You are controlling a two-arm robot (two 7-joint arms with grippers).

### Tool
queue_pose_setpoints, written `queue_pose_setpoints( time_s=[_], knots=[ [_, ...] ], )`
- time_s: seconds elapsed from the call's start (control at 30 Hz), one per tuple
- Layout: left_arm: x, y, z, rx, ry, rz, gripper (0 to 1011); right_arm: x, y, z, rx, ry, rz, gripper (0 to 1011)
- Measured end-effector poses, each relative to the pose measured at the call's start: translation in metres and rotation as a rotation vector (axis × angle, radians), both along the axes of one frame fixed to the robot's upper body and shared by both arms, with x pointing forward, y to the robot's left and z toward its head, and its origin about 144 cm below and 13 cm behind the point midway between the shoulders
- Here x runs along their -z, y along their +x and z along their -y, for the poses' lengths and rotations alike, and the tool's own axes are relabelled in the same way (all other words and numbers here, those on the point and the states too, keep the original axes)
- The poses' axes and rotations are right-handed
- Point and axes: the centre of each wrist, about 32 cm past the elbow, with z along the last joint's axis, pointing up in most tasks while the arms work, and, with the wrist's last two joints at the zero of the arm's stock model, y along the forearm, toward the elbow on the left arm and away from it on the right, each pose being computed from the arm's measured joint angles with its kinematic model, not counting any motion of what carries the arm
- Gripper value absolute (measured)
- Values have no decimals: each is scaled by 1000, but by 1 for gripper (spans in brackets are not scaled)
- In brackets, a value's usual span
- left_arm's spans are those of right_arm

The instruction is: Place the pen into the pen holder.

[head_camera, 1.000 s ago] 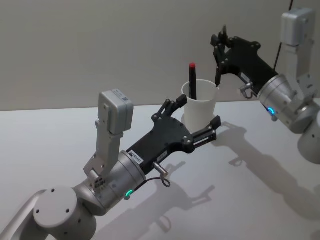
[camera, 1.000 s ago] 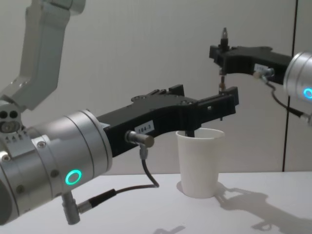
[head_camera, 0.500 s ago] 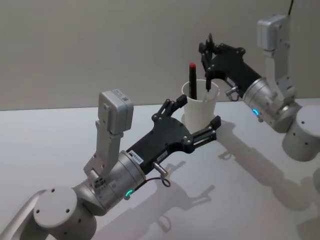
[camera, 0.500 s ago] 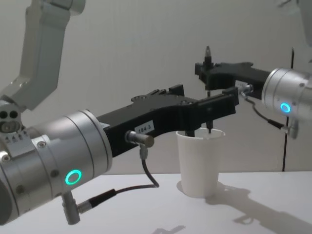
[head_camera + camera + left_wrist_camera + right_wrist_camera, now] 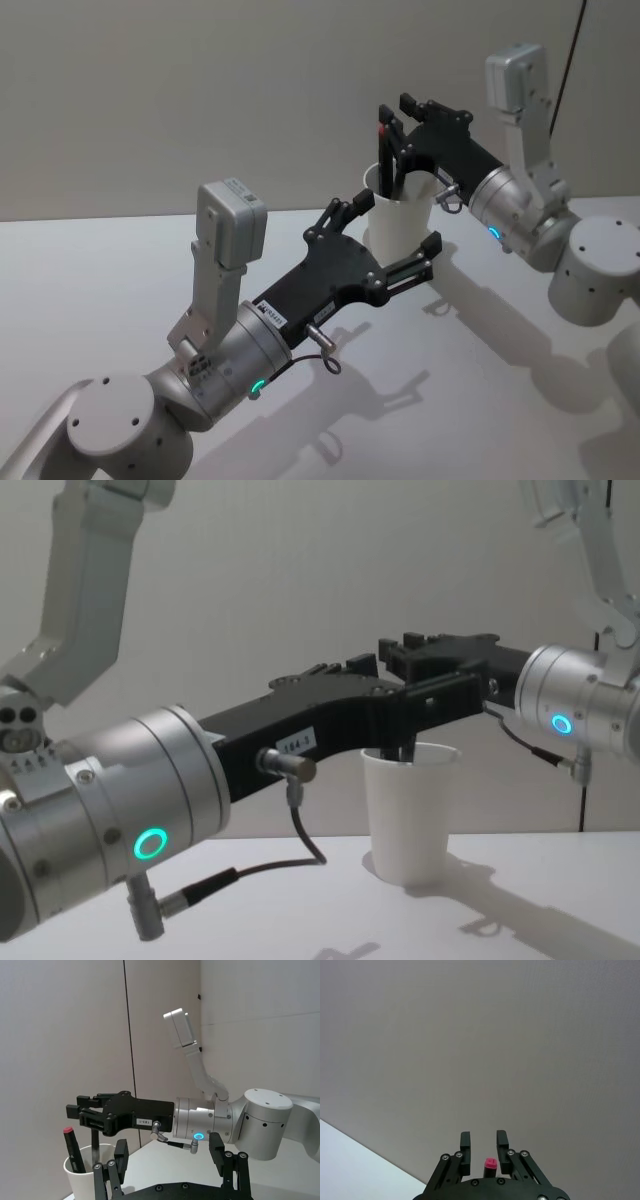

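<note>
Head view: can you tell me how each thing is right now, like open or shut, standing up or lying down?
Pen holder: upright on the table, two pens inside.
Red-capped pen: standing tilted in the pen holder.
Dark pen: upright, lower end inside the pen holder.
Right gripper: open, just above the pen holder.
Left gripper: open, empty.

A small white label on the side of the left gripper [image 5: 440,695] body reads what looks like "184-3" in the chest view, though the digits are small. In the left wrist view, a like label on the right gripper [image 5: 80,1112] body seems to read "183-1".
</note>
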Motion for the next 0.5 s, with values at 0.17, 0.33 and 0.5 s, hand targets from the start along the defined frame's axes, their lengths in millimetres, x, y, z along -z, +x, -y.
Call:
queue_pose_setpoints(
  time_s=[0.17, 0.33, 0.5],
  knots=[
    [0, 0, 0, 0, 0, 0, 1001, 2, 1, -2, 0, -4, -6, 440],
    [0, 0, 0, 0, 0, 0, 1001, 3, 1, -3, 0, -7, -10, 581],
    [0, 0, 0, 0, 0, 0, 1001, 3, 2, -3, 0, -10, -13, 745]
  ],
)
